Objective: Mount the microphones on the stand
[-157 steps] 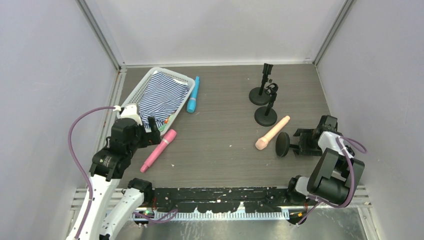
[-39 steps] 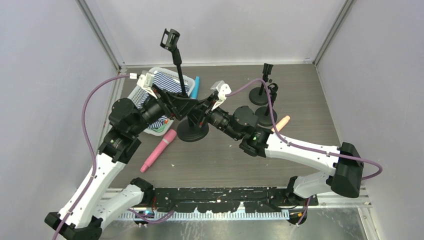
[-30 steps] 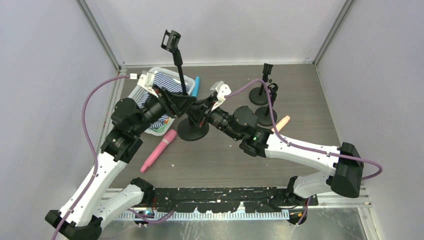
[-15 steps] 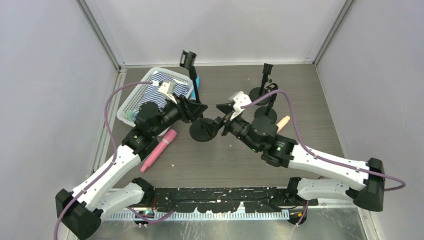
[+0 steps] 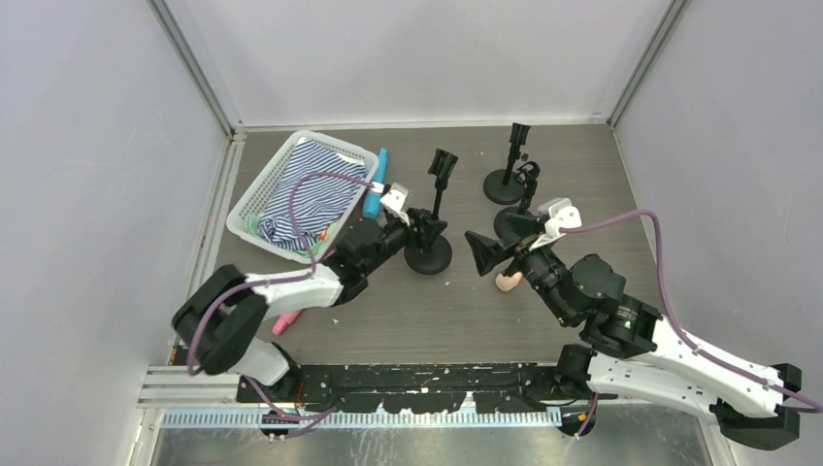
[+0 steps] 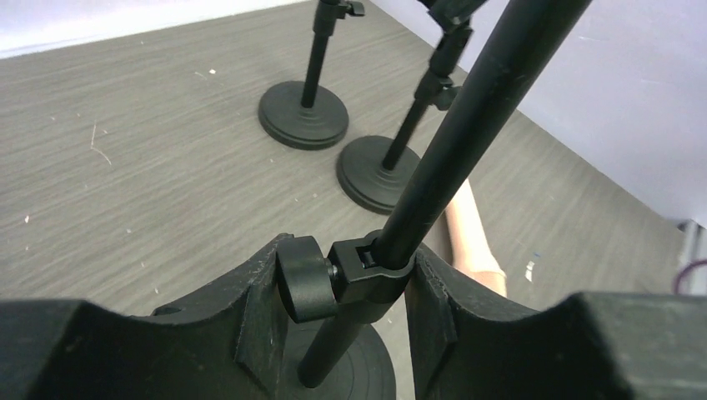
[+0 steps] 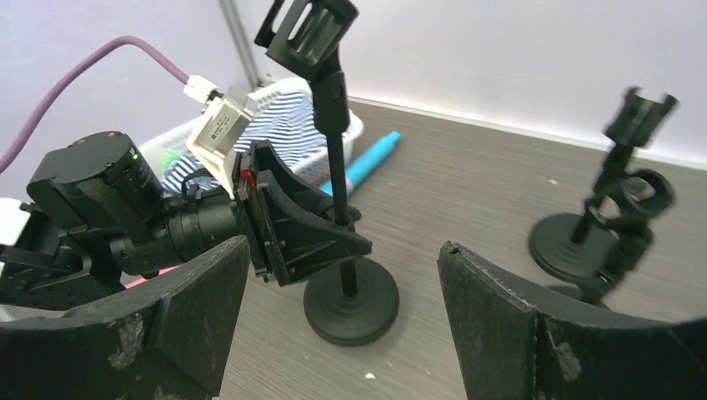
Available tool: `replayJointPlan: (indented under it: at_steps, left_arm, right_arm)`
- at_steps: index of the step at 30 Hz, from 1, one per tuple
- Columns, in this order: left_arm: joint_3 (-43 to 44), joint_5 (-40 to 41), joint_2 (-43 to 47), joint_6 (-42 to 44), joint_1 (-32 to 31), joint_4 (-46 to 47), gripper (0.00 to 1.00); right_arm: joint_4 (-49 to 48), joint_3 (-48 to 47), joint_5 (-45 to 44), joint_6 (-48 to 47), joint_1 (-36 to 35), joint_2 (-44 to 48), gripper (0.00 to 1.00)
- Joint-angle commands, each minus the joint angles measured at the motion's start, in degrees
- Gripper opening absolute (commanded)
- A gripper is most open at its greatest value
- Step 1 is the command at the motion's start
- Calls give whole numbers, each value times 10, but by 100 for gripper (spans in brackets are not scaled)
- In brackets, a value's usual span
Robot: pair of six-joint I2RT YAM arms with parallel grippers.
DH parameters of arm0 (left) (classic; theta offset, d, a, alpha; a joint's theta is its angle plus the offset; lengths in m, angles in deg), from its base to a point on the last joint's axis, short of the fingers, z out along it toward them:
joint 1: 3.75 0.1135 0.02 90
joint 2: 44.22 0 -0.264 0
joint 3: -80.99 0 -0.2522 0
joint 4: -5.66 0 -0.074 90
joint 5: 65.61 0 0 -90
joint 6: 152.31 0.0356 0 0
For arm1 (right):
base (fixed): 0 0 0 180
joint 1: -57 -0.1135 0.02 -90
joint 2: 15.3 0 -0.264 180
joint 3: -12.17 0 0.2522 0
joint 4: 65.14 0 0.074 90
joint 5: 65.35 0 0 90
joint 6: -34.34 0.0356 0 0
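Top external view: left jaws are clamped on the stand [image 5: 428, 256] at its pole joint, with its base on the tabletop [image 5: 446, 311]. Right jaws stand wide apart at the stand's 3 o'clock. Peach microphone [image 5: 506, 282] lies at their 4 o'clock, partly hidden. Blue microphone [image 5: 375, 194] lies at the stand's 11 o'clock. Pink microphone [image 5: 284, 321] lies at the stand's 8 o'clock, mostly under the left arm.

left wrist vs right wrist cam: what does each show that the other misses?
Left wrist only: peach mic lying past the held stand.
Right wrist only: basket, blue mic, the stand's clip, open right gripper.
Both: left gripper shut on the held stand's pole, and two spare stands, upright.
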Motion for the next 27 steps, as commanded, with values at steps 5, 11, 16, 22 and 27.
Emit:
replayJointPlan:
  at_steps: [5, 11, 16, 22, 27]
  left_arm:
    - [39, -6, -149, 55, 1, 374, 0]
    - [37, 9, -201, 68, 2, 389, 0]
    - [9, 9, -215, 54, 2, 389, 5]
    - [-30, 18, -202, 45, 2, 389, 27]
    - [-60, 31, -185, 47, 2, 389, 46]
  right_arm:
    - [105, 17, -146, 34, 0, 47, 87]
    - [191, 13, -289, 166, 0, 56, 85]
    - [279, 14, -359, 319, 0, 50, 84]
    - [405, -2, -384, 491, 0, 29, 84]
    - [478, -11, -367, 583, 0, 0, 85]
